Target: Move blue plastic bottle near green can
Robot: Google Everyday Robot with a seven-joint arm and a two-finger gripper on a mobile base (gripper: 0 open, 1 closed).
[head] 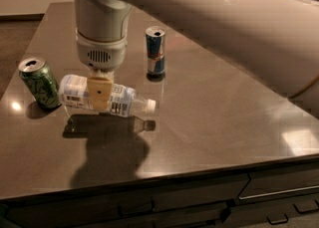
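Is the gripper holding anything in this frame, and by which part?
Yes: the gripper holds the blue plastic bottle by its labelled middle, the bottle on its side, base end beside the green can, cap pointing away from it.

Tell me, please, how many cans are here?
2: green can at left, blue-silver can farther back; the arm may hide more. The end effector grips the blue plastic bottle between them.

The gripper holds the blue plastic bottle sideways, its base just beside the upright green can, cap pointing away.
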